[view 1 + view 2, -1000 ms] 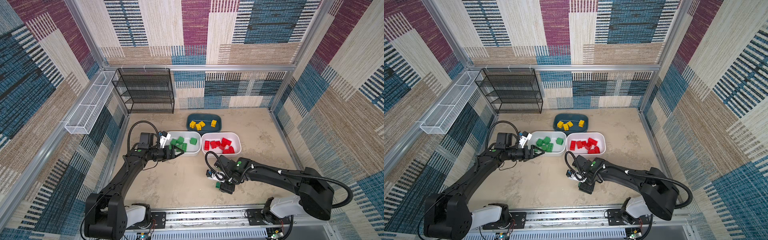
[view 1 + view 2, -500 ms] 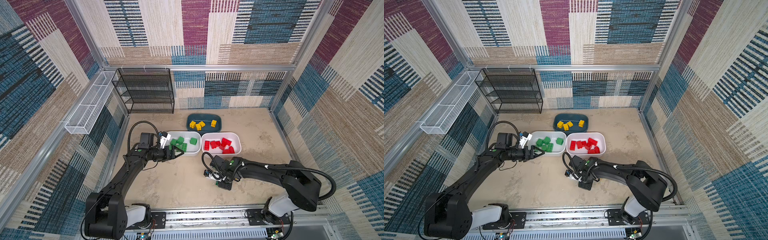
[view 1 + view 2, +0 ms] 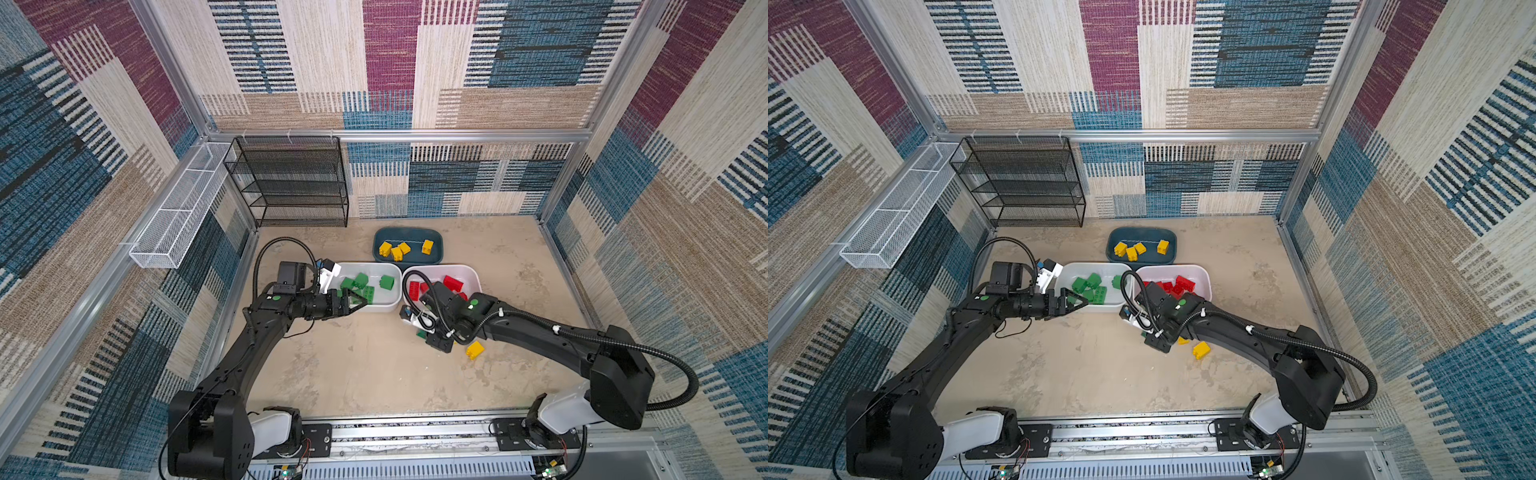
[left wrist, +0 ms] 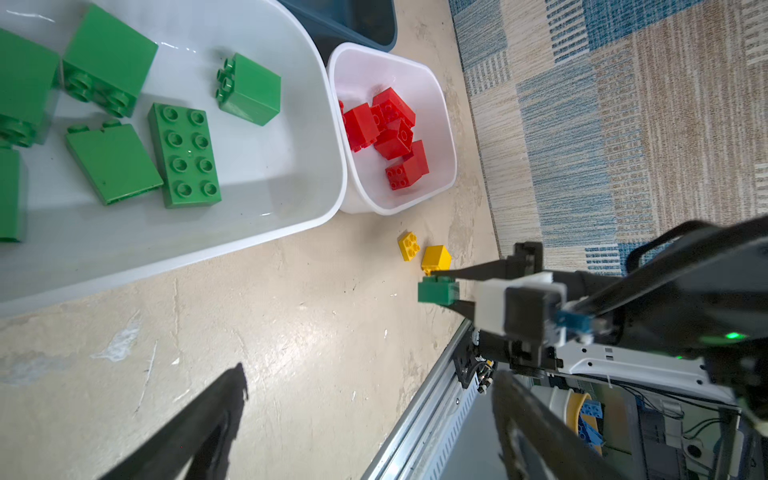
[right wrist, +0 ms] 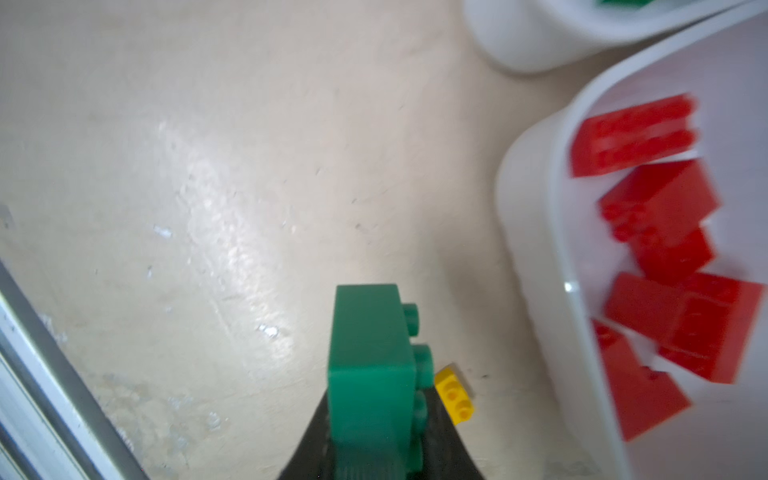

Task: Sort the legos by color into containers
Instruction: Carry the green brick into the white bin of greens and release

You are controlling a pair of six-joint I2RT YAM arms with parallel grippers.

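Green plastic sits in the right gripper [image 4: 446, 291]: its black fingers are clamped on a green brick [image 5: 372, 361] with the studs turned sideways. The brick hangs clear of the tan floor [image 3: 353, 374].

Just beside that gripper's tip, two small yellow bricks [image 4: 409, 246] lie loose on the floor, close together. Only a corner of one shows past the held brick in the right wrist view. Near the same tip, off to one side, stands the white tub of red bricks [image 5: 540, 249]. Its rim is apart from the fingers and its red pieces are heaped inside.

The left gripper [image 3: 357, 301] hovers at the near rim of the white tub of green bricks [image 4: 332, 166]. Its jaws are spread wide with nothing between them, and the green pieces lie just beyond its fingertips.

Farther beyond both grippers, behind the two white tubs, is the teal tub [image 3: 409, 235], which holds four yellow bricks.
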